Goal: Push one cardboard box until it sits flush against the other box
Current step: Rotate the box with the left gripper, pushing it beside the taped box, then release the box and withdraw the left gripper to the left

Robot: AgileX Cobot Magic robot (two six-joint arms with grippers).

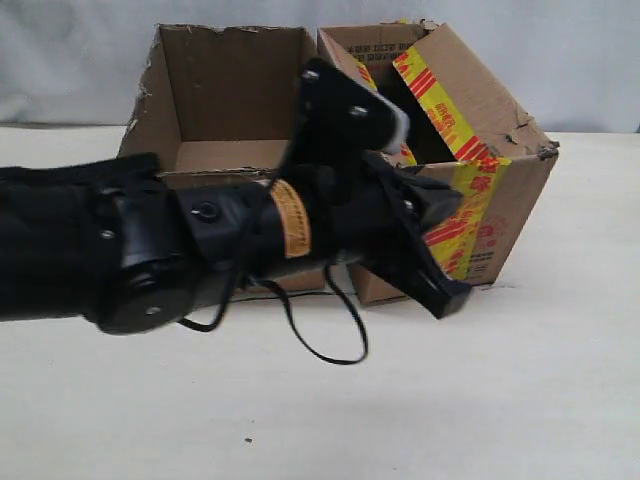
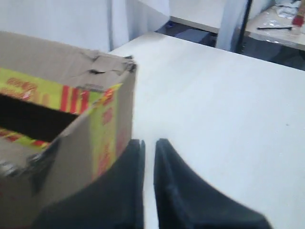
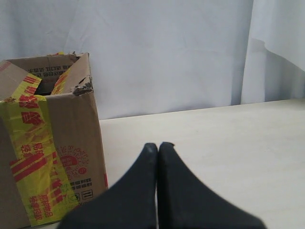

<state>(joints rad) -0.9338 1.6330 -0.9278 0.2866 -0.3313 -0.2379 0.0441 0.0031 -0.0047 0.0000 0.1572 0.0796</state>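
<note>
The plain cardboard box (image 1: pixel 225 95) with its ragged rim stands open at the back left, its front hidden by my left arm. The other box (image 1: pixel 500 185), with yellow tape and red stripes, stands turned at an angle on its right; their back corners meet and the fronts spread apart. My left gripper (image 1: pixel 445 295) reaches across to the taped box's front wall. In the left wrist view this gripper (image 2: pixel 149 141) is shut, with only a thin slit and nothing held, close beside the taped box (image 2: pixel 112 119). My right gripper (image 3: pixel 158 144) is shut and empty, apart from the taped box (image 3: pixel 47 133).
The pale table (image 1: pixel 520 400) stretches in front of and to the right of the boxes. A black cable (image 1: pixel 330 340) loops down from the left arm above the table. A white curtain (image 3: pixel 167 52) hangs behind. Another desk (image 2: pixel 281 28) shows beyond the table's far edge.
</note>
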